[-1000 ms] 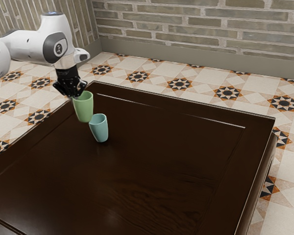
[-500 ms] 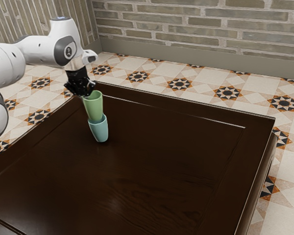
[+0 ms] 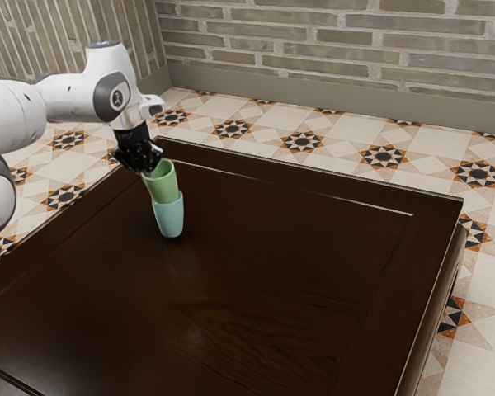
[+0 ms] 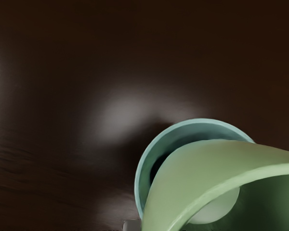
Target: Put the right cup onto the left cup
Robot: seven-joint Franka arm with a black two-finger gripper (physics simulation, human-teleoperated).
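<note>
"Where is the green cup [image 3: 161,185] relative to the gripper [image 3: 150,172]?"

"Just below it, and toward the exterior view's right. The gripper is at the cup's upper edge, on the side toward the exterior view's left, with the fingers clamped on the cup wall."

"And the lower end?"

"Down inside the blue cup [image 3: 171,218]. The upper part of the green cup stands clear above the blue rim (a fair bit of it, too), and its mouth leans toward the exterior view's left, the gripper's side."

"Does it fill the blue cup's mouth?"

"No. The wrist view shows a curved dark gap between the green wall and part of the blue rim. You can look into the green cup there as well, down to a paler patch inside."

"What is under the pair?"

"The dark wooden table [image 3: 256,272]. The blue cup stands on it with its mouth up, and the white arm [image 3: 74,97] reaches in from the exterior view's left. Behind the table are the patterned floor [image 3: 268,136] and a brick wall [image 3: 346,58]."
</note>
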